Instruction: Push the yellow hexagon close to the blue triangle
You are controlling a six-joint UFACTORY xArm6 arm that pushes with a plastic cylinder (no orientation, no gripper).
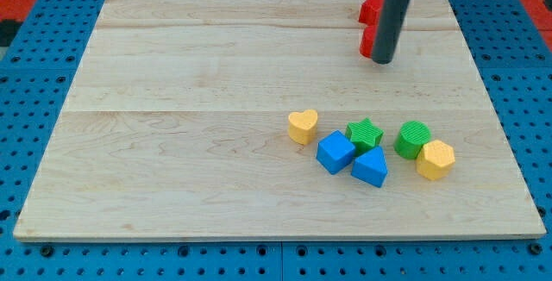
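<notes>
Yellow hexagon (435, 159) sits at the lower right of the frame, touching the green cylinder (413, 139) just above and to its left. Blue triangle (371, 167) lies to the left of the hexagon, apart from it, pressed against the blue cube (335, 152) and the green star (365, 134). Next comes the yellow heart (303, 127), just left of the star. Farther up the wooden worktop (190, 109), at the upper right of the frame, my tip (382, 60) stands well apart from that cluster, in front of two red blocks (370, 24) whose shapes I cannot make out. I carry no gripper, only the rod, which holds nothing.
</notes>
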